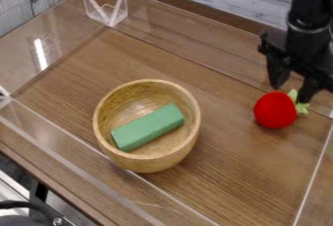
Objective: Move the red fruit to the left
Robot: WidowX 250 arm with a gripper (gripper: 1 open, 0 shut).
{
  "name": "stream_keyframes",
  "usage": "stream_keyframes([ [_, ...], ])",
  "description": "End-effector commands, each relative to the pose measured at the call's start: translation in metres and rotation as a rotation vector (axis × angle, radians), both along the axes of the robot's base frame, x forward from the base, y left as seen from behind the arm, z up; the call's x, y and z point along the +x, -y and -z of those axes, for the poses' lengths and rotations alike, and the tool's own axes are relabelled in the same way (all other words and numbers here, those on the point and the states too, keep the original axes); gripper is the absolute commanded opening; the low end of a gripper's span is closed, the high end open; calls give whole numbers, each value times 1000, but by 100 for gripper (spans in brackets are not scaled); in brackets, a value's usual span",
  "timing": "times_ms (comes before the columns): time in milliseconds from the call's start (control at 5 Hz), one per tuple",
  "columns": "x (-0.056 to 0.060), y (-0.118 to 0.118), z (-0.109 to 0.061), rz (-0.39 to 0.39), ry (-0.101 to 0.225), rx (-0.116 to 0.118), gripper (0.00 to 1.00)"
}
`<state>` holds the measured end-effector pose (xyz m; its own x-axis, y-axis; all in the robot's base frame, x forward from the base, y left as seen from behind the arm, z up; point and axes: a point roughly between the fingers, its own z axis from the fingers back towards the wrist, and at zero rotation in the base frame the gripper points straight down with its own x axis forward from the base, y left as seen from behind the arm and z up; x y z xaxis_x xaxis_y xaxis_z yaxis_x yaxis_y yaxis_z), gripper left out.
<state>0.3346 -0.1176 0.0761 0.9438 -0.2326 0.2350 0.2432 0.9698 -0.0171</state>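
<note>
The red fruit [275, 111], a small bright-red toy with a light-green leafy cap on its right side, lies on the wooden table at the right. My black gripper [297, 86] hangs just above and slightly right of it, pointing down. Its two fingers stand apart, open, with nothing between them. One fingertip is over the fruit's top, the other over the green cap. I cannot tell whether either touches the fruit.
A round wooden bowl [113, 103] holding a green rectangular block [147, 127] sits left of centre. Clear acrylic walls [53, 45] fence the table, with a low clear wall [313, 186] close to the fruit on the right.
</note>
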Motion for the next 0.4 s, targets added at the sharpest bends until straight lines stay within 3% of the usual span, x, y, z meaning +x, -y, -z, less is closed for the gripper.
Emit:
stream_keyframes([
  [0, 8, -2, -17, -38, 46, -23, 0],
  [200, 6, -6, -16, -57, 31, -21, 0],
])
